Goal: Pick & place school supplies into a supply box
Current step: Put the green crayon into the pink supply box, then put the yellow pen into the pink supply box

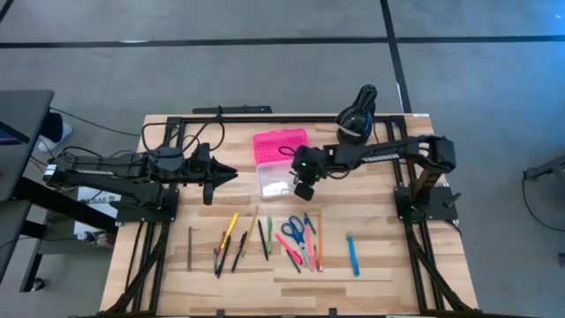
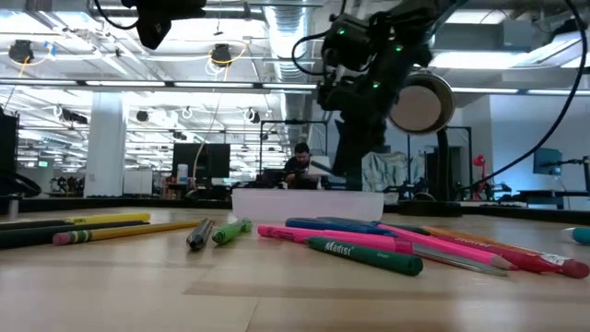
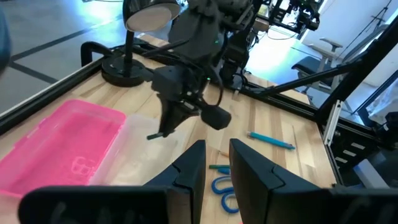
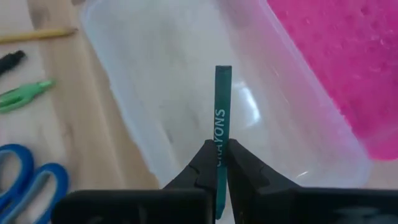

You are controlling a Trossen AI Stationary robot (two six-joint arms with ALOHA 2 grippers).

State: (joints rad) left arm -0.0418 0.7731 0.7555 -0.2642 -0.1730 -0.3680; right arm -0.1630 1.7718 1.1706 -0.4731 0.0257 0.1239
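The supply box lies open at the table's far middle, with its pink lid (image 1: 280, 144) (image 4: 336, 56) beside its clear base (image 1: 275, 181) (image 4: 186, 81) (image 2: 307, 203). My right gripper (image 1: 305, 189) (image 4: 217, 163) hangs over the base, shut on a teal crayon (image 4: 222, 102) (image 3: 159, 132). School supplies lie flat in a row on the near half of the table: a yellow pencil (image 1: 229, 228), a green pen (image 1: 267, 237), blue scissors (image 1: 294, 230) (image 4: 28, 177), pink pens (image 1: 291, 252) and a blue pen (image 1: 353, 254). My left gripper (image 1: 231, 174) (image 3: 216, 167) stays raised left of the box, open with nothing between its fingers. My right gripper pinches the crayon's rear part (image 4: 220, 148) between its two fingers. The fingers slant down from the table's right and lie along the crayon, so its front end (image 4: 223, 73) sticks out past the fingertips. The crayon is lifted clear above the box's clear base.
A black lamp (image 1: 357, 115) (image 3: 127, 62) (image 2: 419, 103) stands at the far edge, right of the pink lid. Black frame rails (image 1: 221, 113) run along the table's far edge and sides. A person (image 2: 300, 166) sits in the room beyond. Bare wood shows along the near edge (image 1: 282, 296).
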